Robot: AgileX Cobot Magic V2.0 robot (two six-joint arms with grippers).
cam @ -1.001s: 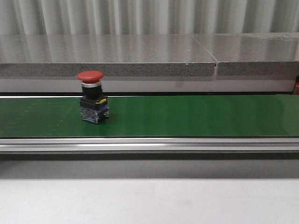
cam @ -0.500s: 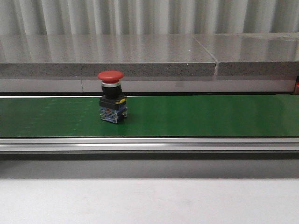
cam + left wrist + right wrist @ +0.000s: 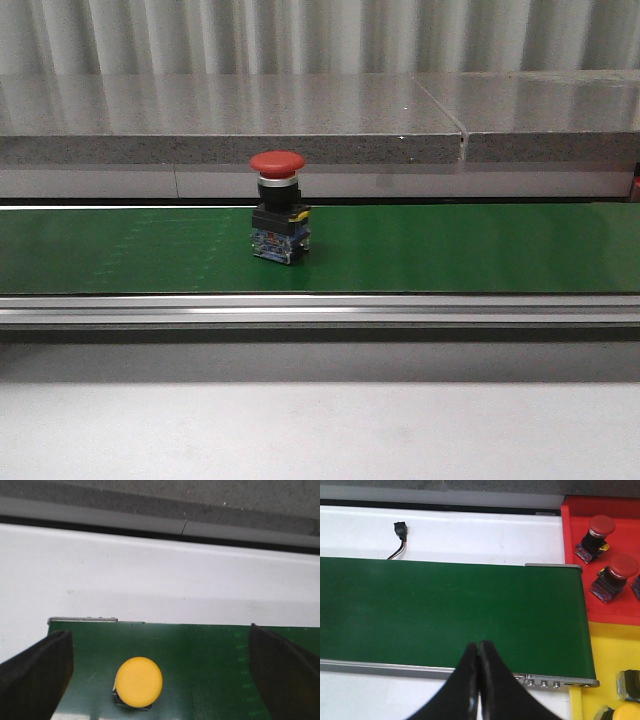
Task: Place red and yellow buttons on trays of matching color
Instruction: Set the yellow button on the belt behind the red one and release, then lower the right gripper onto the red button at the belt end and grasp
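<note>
A red button (image 3: 278, 208) stands upright on the green belt (image 3: 450, 250) in the front view, left of its middle. No gripper shows in that view. In the left wrist view a yellow button (image 3: 139, 681) stands on the belt near its end, between the wide-apart fingers of my left gripper (image 3: 161, 672), which is open and above it. My right gripper (image 3: 479, 647) is shut and empty over the belt's near edge. The red tray (image 3: 605, 565) holds at least three buttons (image 3: 597, 532) (image 3: 615, 576). The yellow tray (image 3: 610, 655) lies beside it, with a yellow button (image 3: 622, 712) at its corner.
A grey stone ledge (image 3: 230, 120) runs behind the belt. An aluminium rail (image 3: 320, 312) borders its front. A small black plug with a wire (image 3: 399, 536) lies on the white table beyond the belt in the right wrist view.
The red button has travelled to the right along the belt, still upright.
</note>
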